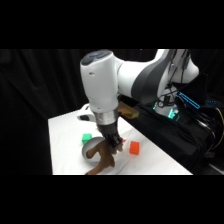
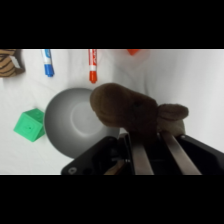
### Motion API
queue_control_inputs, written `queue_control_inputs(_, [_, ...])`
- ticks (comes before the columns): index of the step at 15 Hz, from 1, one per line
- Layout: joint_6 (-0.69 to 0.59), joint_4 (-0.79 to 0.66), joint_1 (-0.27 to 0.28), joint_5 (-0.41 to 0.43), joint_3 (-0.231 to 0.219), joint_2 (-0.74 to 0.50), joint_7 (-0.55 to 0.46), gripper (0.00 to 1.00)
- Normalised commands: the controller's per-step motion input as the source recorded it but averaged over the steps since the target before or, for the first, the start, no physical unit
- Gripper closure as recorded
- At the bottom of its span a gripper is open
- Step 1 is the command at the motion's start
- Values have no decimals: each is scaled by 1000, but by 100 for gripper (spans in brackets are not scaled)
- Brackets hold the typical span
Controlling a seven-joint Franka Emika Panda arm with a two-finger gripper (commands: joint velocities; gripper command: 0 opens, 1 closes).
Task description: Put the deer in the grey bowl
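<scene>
The claw (image 2: 150, 137) is clenched on the deer (image 2: 131, 111), holding it up in the air right beside the grey bowl (image 2: 75, 121). The deer looks soft, light and floppy, so its fat middle is the best place to hold

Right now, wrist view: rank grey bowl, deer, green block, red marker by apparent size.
1-2. deer and grey bowl: similar; the deer, held in the gripper, is nearer the camera, so unsure.
3. green block
4. red marker, cut off by the top edge.
</scene>
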Motion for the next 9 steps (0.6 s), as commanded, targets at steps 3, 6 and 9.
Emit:
queue_control_inputs(3, [53,-50,-216,98,-82,-111,-105,93])
queue_control_inputs(6, [145,8,-141,100,-60,28,-58,93])
queue_control_inputs(9, [176,78,-75,167,8,203,-84,93])
